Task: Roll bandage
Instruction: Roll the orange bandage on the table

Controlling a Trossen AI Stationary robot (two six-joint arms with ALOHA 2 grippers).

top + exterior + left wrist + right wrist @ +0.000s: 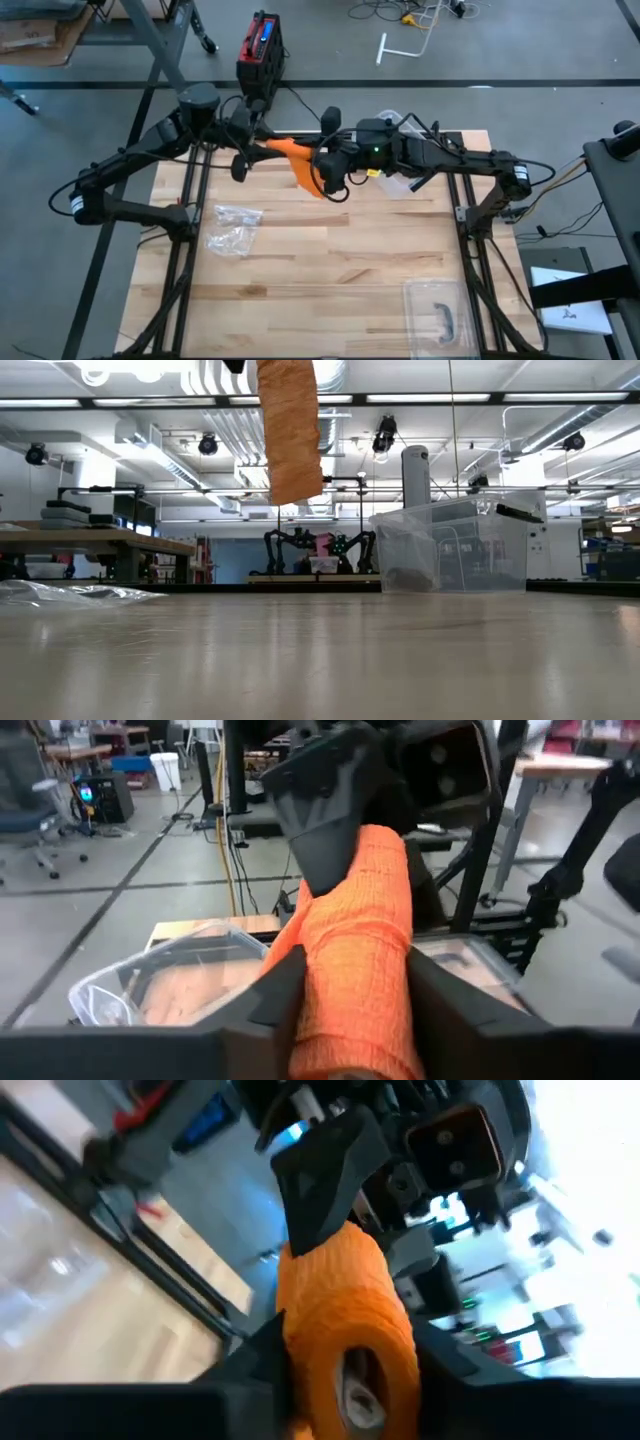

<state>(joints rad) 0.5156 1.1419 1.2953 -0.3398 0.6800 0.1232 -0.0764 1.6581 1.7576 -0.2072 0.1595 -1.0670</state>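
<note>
You've got one orange bandage (298, 158) in play, held up in the air over the far middle of the table (330, 260), with both arms meeting on it. From your left gripper (350, 1010), the roll sits right between the two fingers (268, 995), which press against its sides, so that claw is pinching the bandage. Same story for your right gripper (345, 1365): its two fingers (265, 1350) squeeze the roll end-on, and you can see the hollow core. In the low view, one loose tail of bandage hangs straight down, clear of the tabletop.

Counting the rest: one crinkled clear plastic bag (232, 228) on the left side of the table, one clear plastic container (440, 312) near the front right corner, and another clear tub (400, 183) beside the right arm.
</note>
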